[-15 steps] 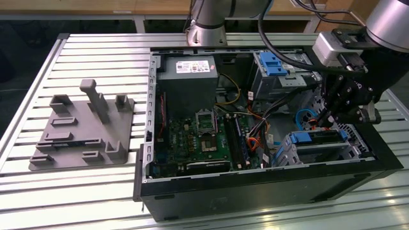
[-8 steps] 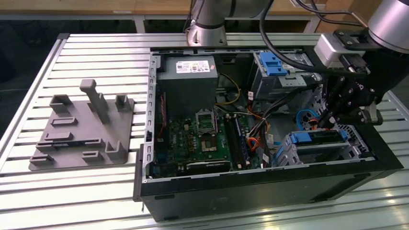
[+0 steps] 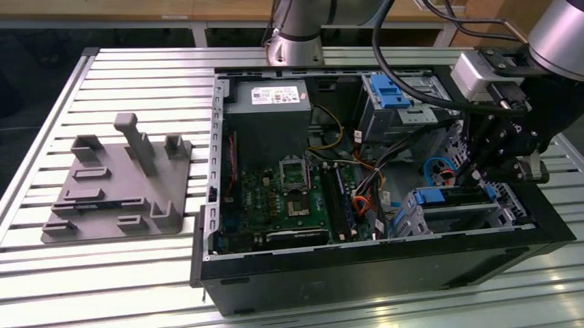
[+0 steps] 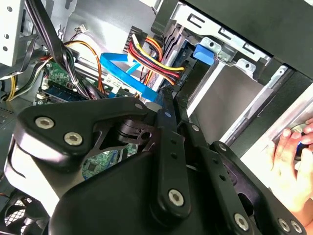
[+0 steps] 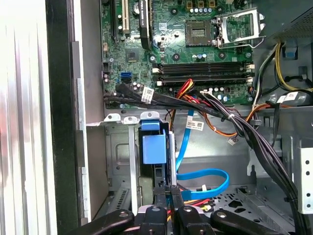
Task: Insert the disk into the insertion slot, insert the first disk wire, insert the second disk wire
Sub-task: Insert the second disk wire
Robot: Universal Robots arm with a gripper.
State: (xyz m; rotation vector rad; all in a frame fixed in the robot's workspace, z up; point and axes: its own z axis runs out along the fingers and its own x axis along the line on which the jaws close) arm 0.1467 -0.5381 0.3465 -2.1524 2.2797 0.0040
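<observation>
The open computer case (image 3: 383, 270) lies under the arm. The disk (image 3: 453, 198), in its blue carrier, already sits in the insertion slot (image 3: 408, 217), just ahead of the jaws. The gripper (image 5: 166, 193) looks closed, perhaps pinching a connector among the wire bundle (image 4: 146, 54); whether either wire is seated I cannot tell.
</observation>
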